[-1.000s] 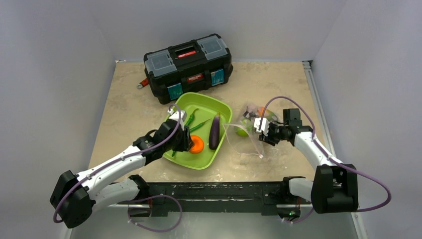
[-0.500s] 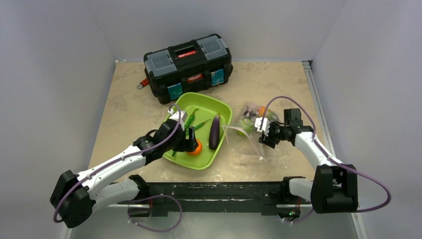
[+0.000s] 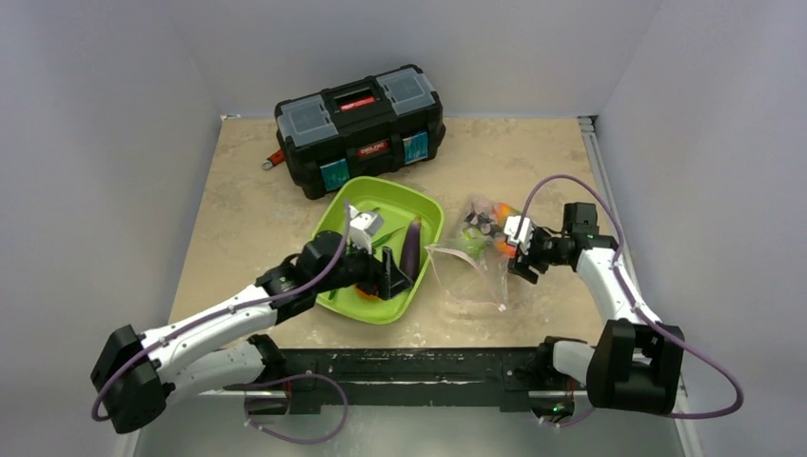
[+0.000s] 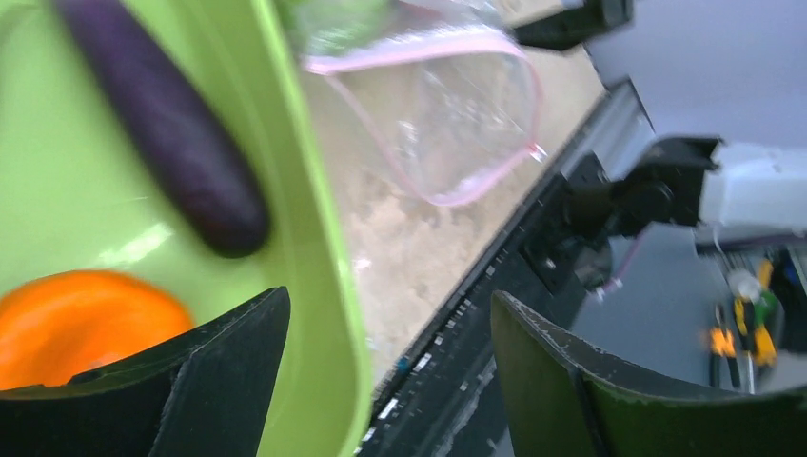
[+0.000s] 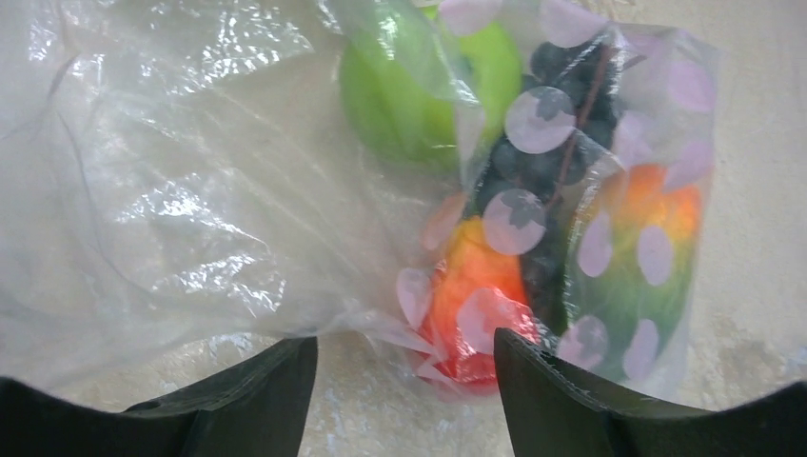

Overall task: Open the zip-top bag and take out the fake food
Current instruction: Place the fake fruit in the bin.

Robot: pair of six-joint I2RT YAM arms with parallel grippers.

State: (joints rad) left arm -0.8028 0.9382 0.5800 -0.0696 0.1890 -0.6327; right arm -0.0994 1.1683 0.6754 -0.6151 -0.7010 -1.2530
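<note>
While the tan surface (image 3: pixel 247 209) carries a black toolbox (image 3: pixel 362 129) at its far side, the lime-green tray (image 3: pixel 400 195) sits mid-table, with the zip-top bag (image 3: pixel 471 271) lying just beside its right rim, pink zip strip at the near end and food bunched at the far end. The left hand (image 4: pixel 388 314) hangs over the tray, jaws spread wide, holding nothing. The right hand (image 5: pixel 404 338) faces the bag's filled end, jaws apart, gripping nothing. A purple eggplant (image 4: pixel 167 133) and an orange (image 4: pixel 86 319) lie in the tray. Inside the bag sit a mango (image 5: pixel 647 257), green apple (image 5: pixel 419 95), dark berries (image 5: pixel 552 152) and a red-and-yellow fruit (image 5: pixel 471 305)
</note>
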